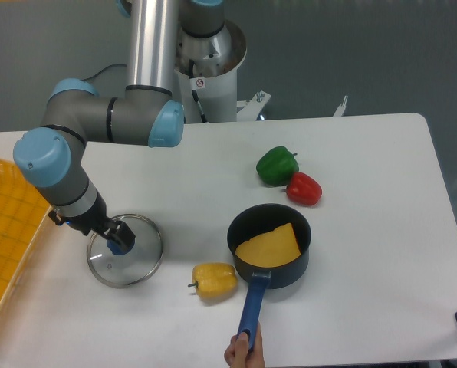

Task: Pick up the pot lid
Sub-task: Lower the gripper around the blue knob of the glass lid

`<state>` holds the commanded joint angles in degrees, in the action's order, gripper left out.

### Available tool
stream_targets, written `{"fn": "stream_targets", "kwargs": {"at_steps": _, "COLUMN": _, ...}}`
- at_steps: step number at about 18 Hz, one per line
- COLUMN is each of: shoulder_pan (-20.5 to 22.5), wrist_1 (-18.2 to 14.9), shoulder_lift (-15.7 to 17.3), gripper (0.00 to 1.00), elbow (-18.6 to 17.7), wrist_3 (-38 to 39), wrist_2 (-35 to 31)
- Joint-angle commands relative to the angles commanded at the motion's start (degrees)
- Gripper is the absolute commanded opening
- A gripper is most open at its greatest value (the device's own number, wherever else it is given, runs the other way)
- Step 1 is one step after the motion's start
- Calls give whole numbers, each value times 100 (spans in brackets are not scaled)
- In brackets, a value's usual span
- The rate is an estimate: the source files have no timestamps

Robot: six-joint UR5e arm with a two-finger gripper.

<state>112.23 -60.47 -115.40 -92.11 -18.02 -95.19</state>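
My gripper (pixel 103 229) points downward at the left, its fingers spread open with nothing seen between them. The pot lid (pixel 133 272) is a clear glass disc with a pale rim and a dark blue knob (pixel 120 244), lying flat on the table. Only the right fingertip appears over the upper left part of the lid, overlapping the knob's upper edge in this view. Whether it touches the lid, I cannot tell.
A black pan (pixel 291 274) holding a yellow-orange piece (pixel 271 248) stands right of centre, a person's hand (pixel 244 350) on its blue handle. Nearby are yellow (pixel 214 280), green (pixel 277 166) and red (pixel 304 188) peppers. An orange crate (pixel 12 205) borders the left.
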Motion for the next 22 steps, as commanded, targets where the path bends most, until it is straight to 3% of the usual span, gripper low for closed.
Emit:
{"fn": "stream_targets", "kwargs": {"at_steps": 10, "shoulder_pan": 211, "wrist_1": -9, "shoulder_lift": 106, "gripper": 100, "elbow": -79, "wrist_3": 1467, "wrist_2": 35}}
{"fn": "stream_targets", "kwargs": {"at_steps": 17, "shoulder_pan": 246, "wrist_1": 0, "shoulder_lift": 97, "gripper": 100, "elbow": -80, "wrist_3": 2144, "wrist_2": 44}}
{"fn": "stream_targets", "kwargs": {"at_steps": 22, "shoulder_pan": 255, "wrist_1": 0, "shoulder_lift": 79, "gripper": 100, "elbow": -71, "wrist_3": 2171, "wrist_2": 0}}
